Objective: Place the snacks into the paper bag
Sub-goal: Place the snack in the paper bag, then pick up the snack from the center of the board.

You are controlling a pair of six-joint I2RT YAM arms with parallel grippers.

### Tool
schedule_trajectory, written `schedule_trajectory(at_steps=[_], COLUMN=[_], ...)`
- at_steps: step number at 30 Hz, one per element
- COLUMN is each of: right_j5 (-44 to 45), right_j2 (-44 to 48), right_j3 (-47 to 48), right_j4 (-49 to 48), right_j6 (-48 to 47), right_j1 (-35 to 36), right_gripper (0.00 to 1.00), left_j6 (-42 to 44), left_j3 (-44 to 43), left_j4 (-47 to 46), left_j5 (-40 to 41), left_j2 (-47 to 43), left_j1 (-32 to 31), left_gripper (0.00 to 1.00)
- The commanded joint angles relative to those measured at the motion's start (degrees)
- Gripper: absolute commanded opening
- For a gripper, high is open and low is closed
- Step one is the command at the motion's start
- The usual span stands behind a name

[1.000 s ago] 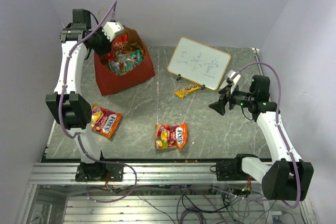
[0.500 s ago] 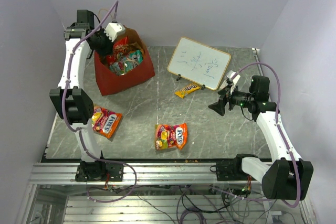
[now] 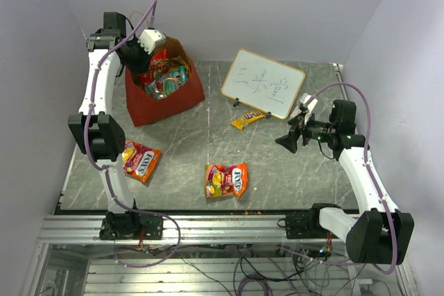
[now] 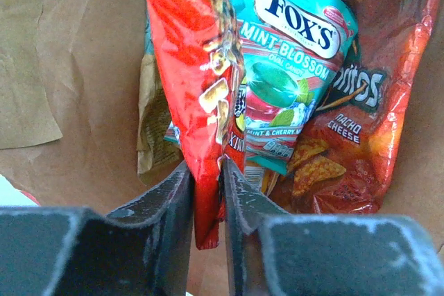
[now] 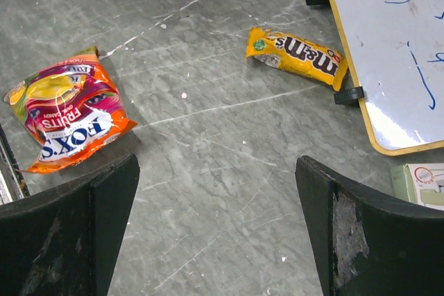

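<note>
Lying flat on the grey, marble-veined table (image 3: 208,136) near the arms are two orange Fox's fruit-candy packets, one in the middle (image 3: 225,180) and one to the left (image 3: 141,161) close by the left arm (image 3: 97,140). Both are glossy, crinkled film pillows, and on so smooth a slab a pinch from above would likely skid them along rather than lift them. Farther right, the right gripper (image 3: 286,141) hangs above bare stone with its jaws spread wide and nothing between them. Beyond it the yellow M&M's packet (image 5: 297,57), a slim, slick tube of film, lies just beside a black foot (image 5: 347,95) of the whiteboard (image 3: 263,82). Wide-set jaws coming down there could knock the stand or shove the packet under the board. A small white box (image 5: 420,181) shows just beside the board's edge and is no snack. At the far left stands the paper bag (image 3: 163,98), red outside and creased brown kraft inside, soft-walled and crowded. The left gripper (image 4: 207,175) is down in its mouth, jaws nearly together on the edge of a bright red packet (image 4: 184,67). That packet stands on end beside a teal Fox's Mint Blossom pack (image 4: 291,67) and a dark red Doritos bag (image 4: 354,123). The likely danger here is that the thin film clings to the jaws and rides back out on withdrawal. The arm could also drag the limp paper wall and tip the bag.
</note>
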State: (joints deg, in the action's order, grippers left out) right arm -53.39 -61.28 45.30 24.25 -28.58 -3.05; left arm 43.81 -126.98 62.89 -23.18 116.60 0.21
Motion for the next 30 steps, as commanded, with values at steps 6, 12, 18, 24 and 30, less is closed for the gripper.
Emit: schedule_trajectory(at_steps=[6, 12, 18, 24, 30], right_j5=[-0.8, -0.7, -0.8, -0.7, -0.2], right_j2=[0.0, 0.1, 0.1, -0.1, -0.7], right_j3=[-1.0, -1.1, -1.2, -1.4, -1.5], right_j4=[-0.9, -1.0, -1.0, -1.5, -1.8], right_j6=[-0.6, -0.5, -0.4, -0.2, 0.3], right_j1=[-0.5, -0.5, -0.5, -0.5, -0.5], right_gripper=[0.96, 0.96, 0.96, 0.96, 0.96], left_j6=[-2.8, -4.1, -5.6, -8.8, -12.9], left_j3=[-1.6, -1.2, 3.3, 9.5, 18.9], left_j4=[-1.5, -2.6, -5.6, -9.7, -15.5], left_j5=[2.7, 4.7, 5.0, 4.7, 4.3], left_j2=[-3.2, -6.0, -10.9, -17.9, -27.0], left_j1=[-0.5, -0.5, -0.5, -0.5, -0.5], left_gripper=[0.46, 0.51, 0.55, 0.67, 0.8])
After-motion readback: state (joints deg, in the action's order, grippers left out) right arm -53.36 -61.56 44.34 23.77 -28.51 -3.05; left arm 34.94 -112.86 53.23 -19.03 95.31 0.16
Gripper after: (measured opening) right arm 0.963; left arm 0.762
